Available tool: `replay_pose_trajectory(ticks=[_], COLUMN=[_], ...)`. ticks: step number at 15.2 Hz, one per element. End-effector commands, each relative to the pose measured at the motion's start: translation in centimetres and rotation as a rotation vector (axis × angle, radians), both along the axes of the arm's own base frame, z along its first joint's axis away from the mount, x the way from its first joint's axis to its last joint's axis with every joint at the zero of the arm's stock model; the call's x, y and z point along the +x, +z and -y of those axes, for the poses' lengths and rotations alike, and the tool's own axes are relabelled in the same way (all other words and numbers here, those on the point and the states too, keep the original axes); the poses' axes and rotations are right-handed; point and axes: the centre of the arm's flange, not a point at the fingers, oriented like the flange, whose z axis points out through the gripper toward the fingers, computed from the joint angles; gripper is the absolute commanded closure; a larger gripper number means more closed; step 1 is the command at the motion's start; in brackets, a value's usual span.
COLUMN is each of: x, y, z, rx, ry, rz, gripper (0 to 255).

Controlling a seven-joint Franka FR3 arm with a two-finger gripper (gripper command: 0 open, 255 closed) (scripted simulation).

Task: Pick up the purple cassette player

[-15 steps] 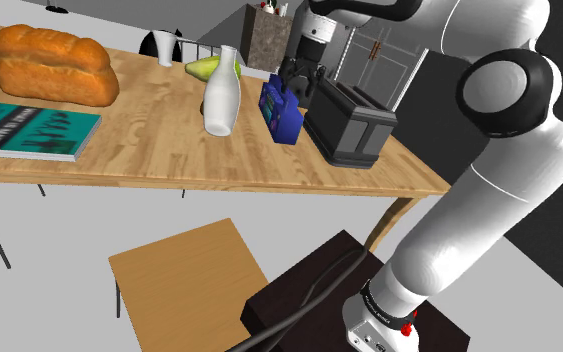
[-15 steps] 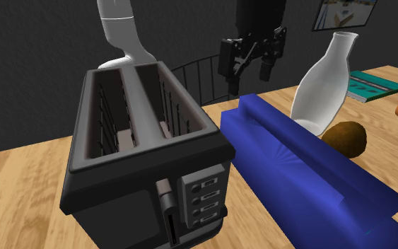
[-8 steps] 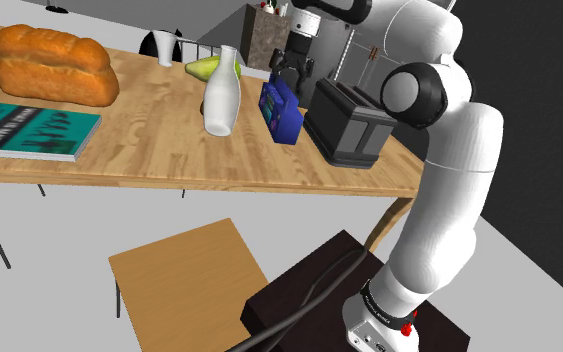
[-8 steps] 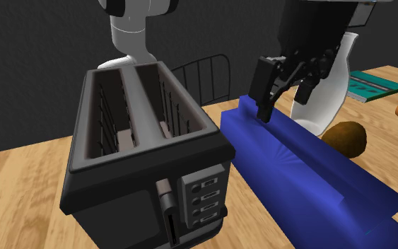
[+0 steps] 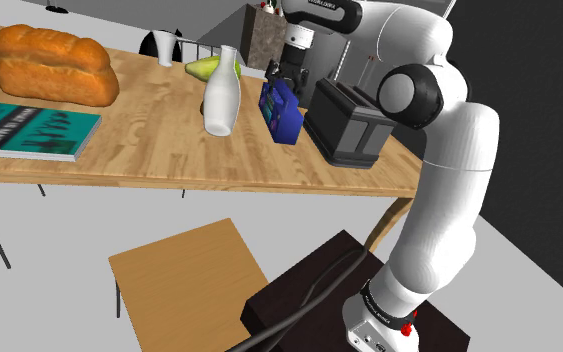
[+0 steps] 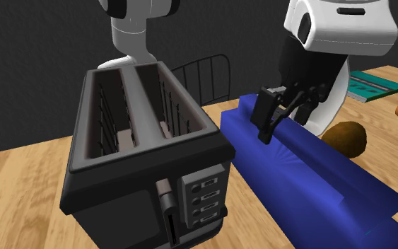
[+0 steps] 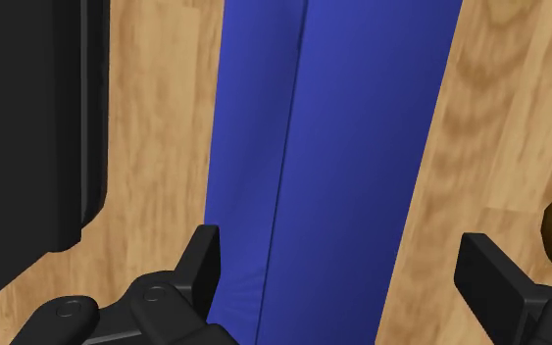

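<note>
gaping hand (image 7: 340, 251) over boxy blue player (image 7: 334, 118)

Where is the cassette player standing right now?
In the shoulder view, the blue cassette player stands on the table between the white vase and the black toaster.

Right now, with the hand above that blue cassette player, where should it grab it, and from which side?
Probably from straight above, pinching the blue cassette player across its narrow width, on its two long flat sides. It is a long slim slab, the toaster close beside it, and the open gripper straddles that width.
</note>
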Motion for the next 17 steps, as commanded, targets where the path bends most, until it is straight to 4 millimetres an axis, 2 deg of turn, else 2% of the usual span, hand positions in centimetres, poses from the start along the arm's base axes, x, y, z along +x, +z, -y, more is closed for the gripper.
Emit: replay_pose_trajectory(ticks=[1,2,11,17], x=[0.1,0.1,0.1,0.1], y=[-0.3,-0.3,-0.3,2.8], z=[0.0,0.1,0.0,0.0], rx=[0.000,0.000,0.000,0.000], ry=[0.000,0.000,0.000,0.000], rz=[0.000,0.000,0.000,0.000], gripper=[0,255,255,255])
